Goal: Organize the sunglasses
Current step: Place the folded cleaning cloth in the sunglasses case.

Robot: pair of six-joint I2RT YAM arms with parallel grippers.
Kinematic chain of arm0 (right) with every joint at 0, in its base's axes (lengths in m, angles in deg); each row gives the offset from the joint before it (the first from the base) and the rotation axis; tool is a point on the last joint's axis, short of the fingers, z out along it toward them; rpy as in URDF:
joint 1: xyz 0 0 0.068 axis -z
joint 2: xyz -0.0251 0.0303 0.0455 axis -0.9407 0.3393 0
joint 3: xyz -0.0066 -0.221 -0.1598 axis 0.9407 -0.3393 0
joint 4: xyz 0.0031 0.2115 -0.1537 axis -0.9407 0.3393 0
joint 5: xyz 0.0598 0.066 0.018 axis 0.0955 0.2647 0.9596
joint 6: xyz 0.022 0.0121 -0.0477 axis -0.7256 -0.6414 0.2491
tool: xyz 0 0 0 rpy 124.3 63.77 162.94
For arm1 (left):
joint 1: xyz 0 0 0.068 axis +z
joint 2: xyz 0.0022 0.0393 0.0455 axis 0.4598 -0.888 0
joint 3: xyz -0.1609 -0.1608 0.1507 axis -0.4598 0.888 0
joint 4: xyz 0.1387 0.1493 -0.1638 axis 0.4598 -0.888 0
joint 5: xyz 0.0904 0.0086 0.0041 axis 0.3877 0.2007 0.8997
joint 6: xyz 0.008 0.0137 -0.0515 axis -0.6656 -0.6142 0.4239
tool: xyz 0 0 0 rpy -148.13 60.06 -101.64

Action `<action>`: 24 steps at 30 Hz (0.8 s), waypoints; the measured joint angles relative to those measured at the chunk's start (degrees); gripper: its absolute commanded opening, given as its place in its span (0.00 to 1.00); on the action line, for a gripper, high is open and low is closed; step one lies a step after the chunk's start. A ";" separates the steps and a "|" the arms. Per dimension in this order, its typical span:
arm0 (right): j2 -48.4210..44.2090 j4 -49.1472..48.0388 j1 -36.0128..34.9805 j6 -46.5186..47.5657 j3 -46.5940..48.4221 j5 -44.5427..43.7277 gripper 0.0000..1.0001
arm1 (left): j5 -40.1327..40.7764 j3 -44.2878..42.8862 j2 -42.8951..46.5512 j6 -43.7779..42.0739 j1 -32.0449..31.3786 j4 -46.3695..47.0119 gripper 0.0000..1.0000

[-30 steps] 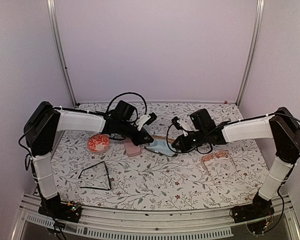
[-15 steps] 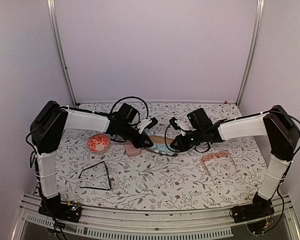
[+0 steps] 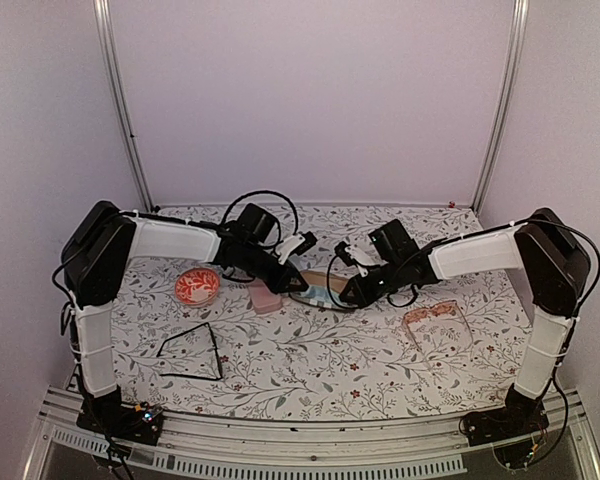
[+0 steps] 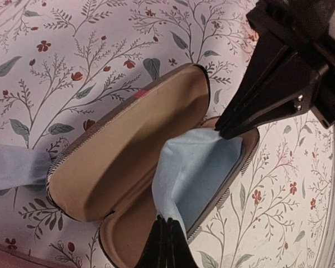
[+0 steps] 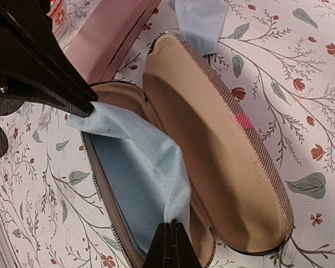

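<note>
Left gripper (image 4: pixel 167 241) and right gripper (image 5: pixel 171 243) clamped shut on opposite corners of cloth (image 4: pixel 195 167) inside open case (image 4: pixel 123 156). Black sunglasses (image 3: pixel 192 355) well behind left gripper, toward base. Pink sunglasses (image 3: pixel 437 328) near right gripper, toward base.

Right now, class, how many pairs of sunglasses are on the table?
2: the black wire-framed pair lies front-left; the pale pinkish pair lies front-right. The pink case could hide more.
</note>
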 measured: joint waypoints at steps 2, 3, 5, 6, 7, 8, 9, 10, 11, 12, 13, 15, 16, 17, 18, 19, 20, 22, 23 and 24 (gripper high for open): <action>0.22 0.20 0.00 0.46 0.04 0.07 0.00 | -0.04 -0.39 -0.28 0.07 0.02 -0.28 0.00; 0.26 0.37 0.00 0.66 0.07 0.09 0.01 | -0.09 -0.55 -0.37 0.09 0.02 -0.46 0.01; 0.35 0.74 0.00 1.09 0.28 0.13 0.02 | -0.22 -0.83 -0.72 0.26 0.02 -0.85 0.03; 0.44 0.98 0.00 1.33 0.55 0.15 0.03 | -0.22 -0.96 -0.94 0.31 0.02 -0.92 0.04; 0.52 1.16 0.00 1.53 0.79 0.17 0.05 | -0.22 -1.05 -1.05 0.42 0.02 -1.03 0.07; 0.57 1.20 0.00 1.73 0.94 0.20 0.07 | -0.22 -1.09 -1.14 0.55 0.02 -1.18 0.09; 0.59 1.38 0.00 1.88 1.05 0.20 0.08 | -0.20 -1.14 -1.20 0.59 0.02 -1.31 0.11; 0.63 1.60 0.00 1.92 1.22 0.17 0.10 | -0.15 -1.27 -1.29 0.79 0.02 -1.49 0.14; 0.66 1.66 0.00 1.97 1.29 0.20 0.12 | -0.09 -1.31 -1.33 0.66 0.02 -1.53 0.15; 0.70 1.90 0.00 2.12 1.49 0.17 0.13 | 0.04 -1.36 -1.38 0.79 0.02 -1.73 0.16; 0.72 2.03 0.00 2.12 1.64 0.15 0.14 | 0.22 -1.44 -1.40 0.87 0.02 -2.01 0.18; 0.72 2.47 0.00 2.10 1.97 0.09 0.17 | 0.92 -1.81 -1.44 0.92 0.02 -2.36 0.20; 0.72 2.71 0.00 2.12 2.12 0.02 0.18 | 1.46 -2.05 -1.44 0.94 0.02 -2.45 0.21; 0.72 2.97 0.00 2.14 2.36 -0.04 0.18 | 1.88 -2.34 -1.44 0.92 0.02 -2.54 0.22; 0.72 3.13 0.00 2.14 2.51 -0.11 0.18 | 2.47 -2.69 -1.44 0.90 0.02 -2.60 0.23; 0.72 3.21 0.00 2.14 2.67 -0.24 0.20 | 2.93 -2.95 -1.44 0.87 0.02 -2.62 0.24; 0.72 3.26 0.00 2.16 2.71 -0.28 0.23 | 3.48 -3.28 -1.44 0.90 0.02 -2.62 0.24; 0.72 3.52 0.00 2.03 2.71 -0.50 0.25 | 4.63 -3.93 -1.44 0.85 0.02 -2.71 0.27; 0.72 3.69 0.00 2.12 2.73 -0.52 0.25 | 5.29 -4.24 -1.44 0.81 0.02 -2.73 0.28; 0.70 3.85 0.00 2.05 2.71 -0.59 0.26 | 5.90 -4.55 -1.44 0.81 0.02 -2.78 0.29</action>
